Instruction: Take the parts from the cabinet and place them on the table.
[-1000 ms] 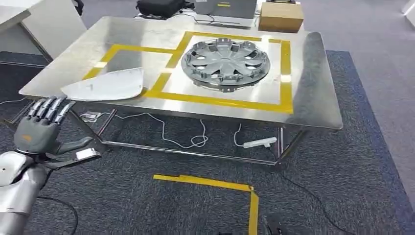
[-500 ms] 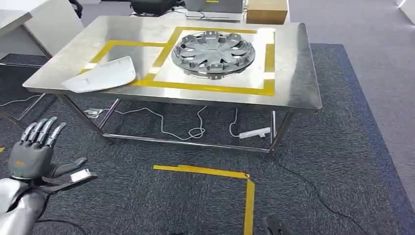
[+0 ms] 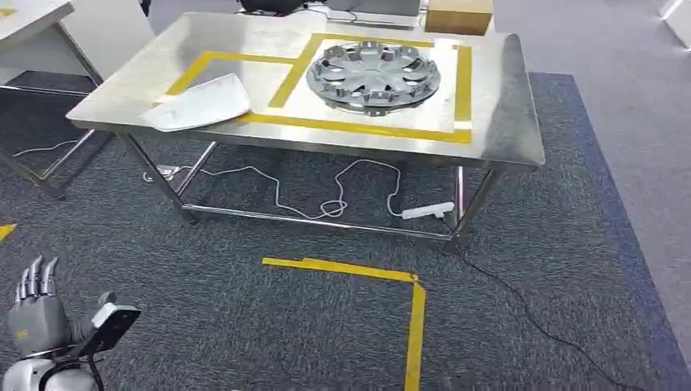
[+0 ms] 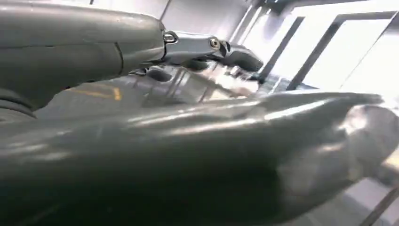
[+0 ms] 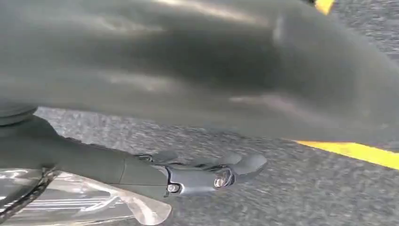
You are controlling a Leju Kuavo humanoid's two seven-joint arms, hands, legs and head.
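No writing is readable; left hand (image 3: pixel 37 322) empty, fingers (image 3: pixel 39 277) straight; right hand's (image 5: pixel 197 176) fingers unclear.

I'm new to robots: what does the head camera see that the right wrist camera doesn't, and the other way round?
Head view: the steel table carrying a grey wheel cover and a white panel, plus the left hand, fingers apart. Right wrist view: the right hand up close, stretched over the floor. Both: dark carpet and yellow floor tape.
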